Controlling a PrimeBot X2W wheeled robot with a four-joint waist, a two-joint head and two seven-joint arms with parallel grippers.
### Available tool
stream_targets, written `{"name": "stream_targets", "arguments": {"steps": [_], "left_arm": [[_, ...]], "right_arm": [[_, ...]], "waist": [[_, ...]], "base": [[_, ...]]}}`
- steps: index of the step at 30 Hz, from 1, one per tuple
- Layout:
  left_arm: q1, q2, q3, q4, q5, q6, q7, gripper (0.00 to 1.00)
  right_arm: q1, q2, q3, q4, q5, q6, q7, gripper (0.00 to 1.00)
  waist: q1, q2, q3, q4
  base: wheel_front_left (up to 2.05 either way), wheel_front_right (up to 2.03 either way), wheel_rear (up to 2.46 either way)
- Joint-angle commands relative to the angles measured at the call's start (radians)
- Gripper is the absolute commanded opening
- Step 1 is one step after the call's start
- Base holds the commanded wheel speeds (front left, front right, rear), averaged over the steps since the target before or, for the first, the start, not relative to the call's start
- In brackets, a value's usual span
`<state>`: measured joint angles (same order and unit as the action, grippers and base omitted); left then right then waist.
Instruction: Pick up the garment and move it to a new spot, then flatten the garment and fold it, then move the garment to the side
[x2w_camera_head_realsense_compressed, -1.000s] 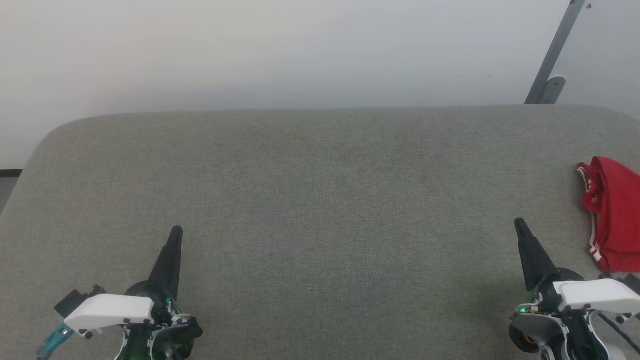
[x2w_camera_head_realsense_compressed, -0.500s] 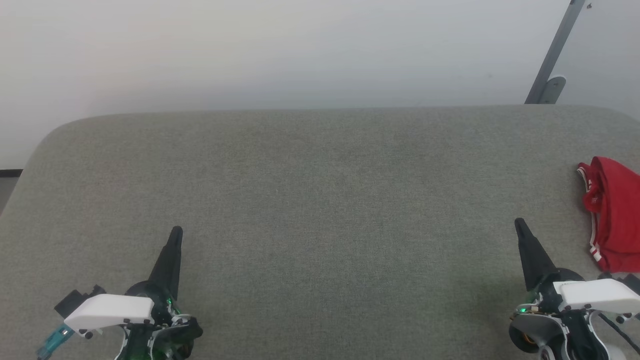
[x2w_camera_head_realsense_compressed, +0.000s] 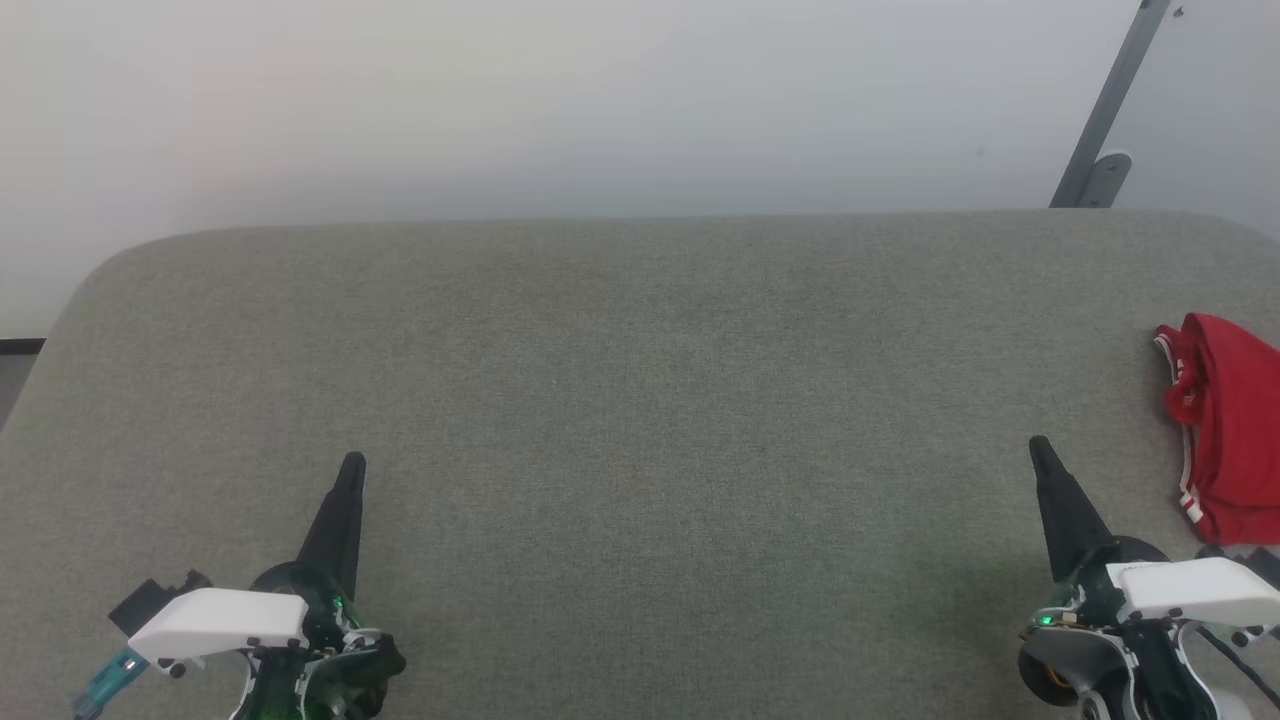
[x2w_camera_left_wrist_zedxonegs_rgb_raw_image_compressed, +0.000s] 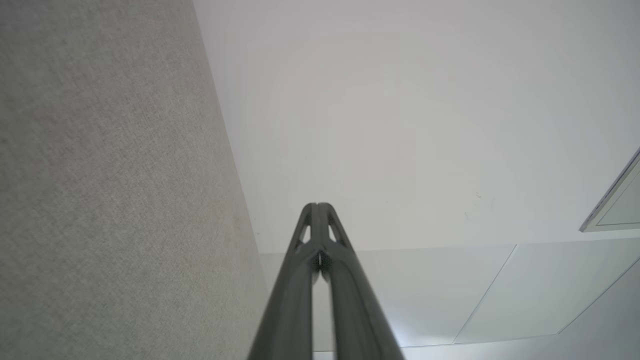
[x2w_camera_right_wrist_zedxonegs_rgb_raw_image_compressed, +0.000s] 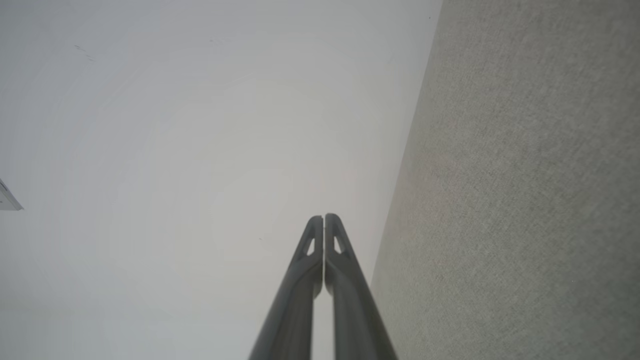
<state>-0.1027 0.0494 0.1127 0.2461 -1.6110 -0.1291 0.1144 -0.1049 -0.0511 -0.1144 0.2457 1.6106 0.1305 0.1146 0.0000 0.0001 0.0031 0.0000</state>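
Observation:
The garment (x2w_camera_head_realsense_compressed: 1228, 430), a red shirt with white-and-red striped trim, lies folded at the right edge of the grey padded table (x2w_camera_head_realsense_compressed: 640, 400) in the head view, partly cut off by the frame. My right gripper (x2w_camera_head_realsense_compressed: 1040, 448) rests low on the right, shut and empty, a short way left of the garment and apart from it. My left gripper (x2w_camera_head_realsense_compressed: 352, 466) rests at the lower left, shut and empty. In the left wrist view the left gripper (x2w_camera_left_wrist_zedxonegs_rgb_raw_image_compressed: 317, 206) has its fingertips pressed together; the right wrist view shows the right gripper (x2w_camera_right_wrist_zedxonegs_rgb_raw_image_compressed: 323, 217) likewise.
A white wall (x2w_camera_head_realsense_compressed: 560, 100) rises behind the table's far edge. A grey metal bracket (x2w_camera_head_realsense_compressed: 1105, 120) leans at the upper right. A wide stretch of grey table surface lies between the two grippers.

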Motion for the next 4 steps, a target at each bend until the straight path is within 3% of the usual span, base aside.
{"name": "stream_targets", "arguments": {"steps": [1, 4], "left_arm": [[-0.012, -0.002, 0.003, -0.003, -0.004, -0.003, 0.003, 0.0], [-0.012, -0.002, 0.003, -0.003, -0.004, -0.003, 0.003, 0.0]], "right_arm": [[-0.007, 0.003, 0.0, -0.003, 0.004, 0.0, 0.002, 0.0], [-0.007, 0.003, 0.0, -0.003, 0.004, 0.0, 0.002, 0.0]], "waist": [[0.0, -0.0001, 0.0, 0.0], [0.0, -0.0001, 0.0, 0.0]], "base": [[0.0, 0.0, 0.0], [0.0, 0.0, 0.0]]}}
